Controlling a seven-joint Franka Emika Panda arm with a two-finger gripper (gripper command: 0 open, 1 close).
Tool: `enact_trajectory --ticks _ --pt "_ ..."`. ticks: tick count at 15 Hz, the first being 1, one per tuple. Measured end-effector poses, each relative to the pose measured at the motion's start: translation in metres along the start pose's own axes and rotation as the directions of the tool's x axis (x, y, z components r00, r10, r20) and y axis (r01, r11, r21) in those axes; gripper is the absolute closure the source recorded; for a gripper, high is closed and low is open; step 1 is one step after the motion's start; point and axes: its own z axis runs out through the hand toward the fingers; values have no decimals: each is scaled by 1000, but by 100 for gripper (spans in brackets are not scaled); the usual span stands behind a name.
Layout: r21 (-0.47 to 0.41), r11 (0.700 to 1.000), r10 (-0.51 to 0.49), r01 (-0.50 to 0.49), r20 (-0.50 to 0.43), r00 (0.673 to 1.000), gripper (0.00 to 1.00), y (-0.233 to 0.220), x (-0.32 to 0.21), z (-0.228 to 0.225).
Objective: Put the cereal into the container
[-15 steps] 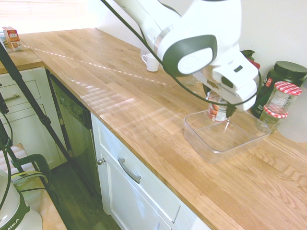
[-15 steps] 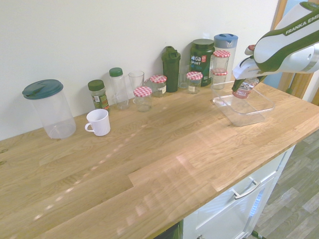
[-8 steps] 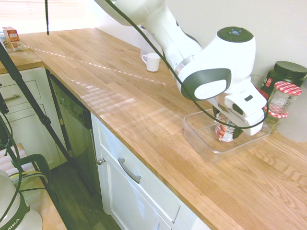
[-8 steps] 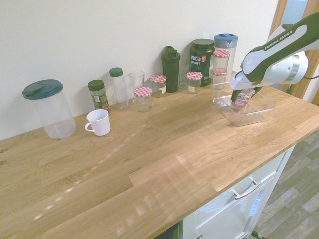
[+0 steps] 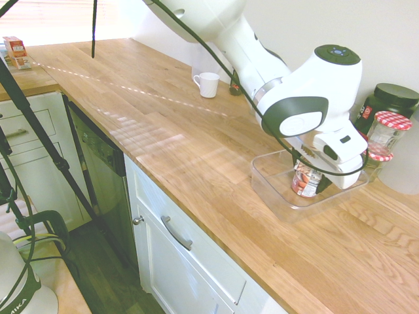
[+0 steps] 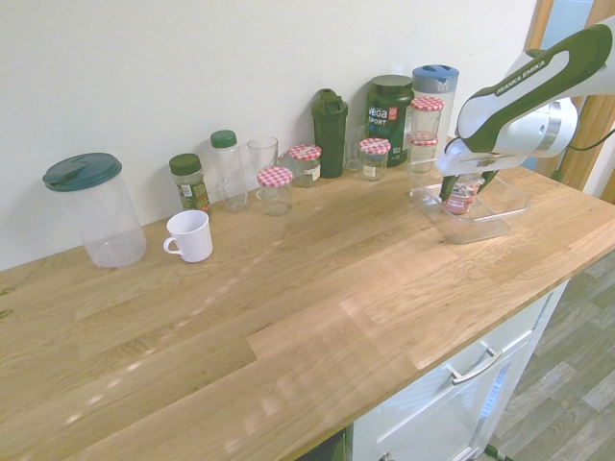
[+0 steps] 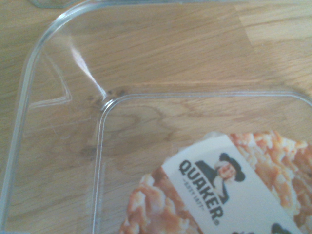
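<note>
And it's red-and-white checks on the jar lids (image 6: 275, 177), with plain white on the mug (image 6: 191, 237)! Green covers the shaker bottle (image 6: 330, 134), blue tops the pitcher (image 6: 435, 81), warm brown wood grain streaks the desk (image 6: 240, 327), and here's the cereal (image 7: 209, 190), orange-brown and white with dark QUAKER lettering!

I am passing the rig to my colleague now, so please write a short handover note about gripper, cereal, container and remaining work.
Gripper: closed, fingers around the cereal, low over the container.
Cereal, a small round cup with white, red and orange print: inside the wide, shallow, clear plastic tub.
Done: cereal is in the container.
Left: probably only opening the gripper and lifting it clear, without catching the cup.
</note>
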Motion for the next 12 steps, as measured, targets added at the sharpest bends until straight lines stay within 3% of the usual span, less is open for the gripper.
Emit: enact_trajectory --ticks 6,9,12 --pt "-47 999 -2 4 40 999 0 -1 -1 -15" --pt "-123 992 15 -4 88 996 0 -7 -11 -54" --pt "-124 992 15 -4 88 996 0 -18 -21 -100"
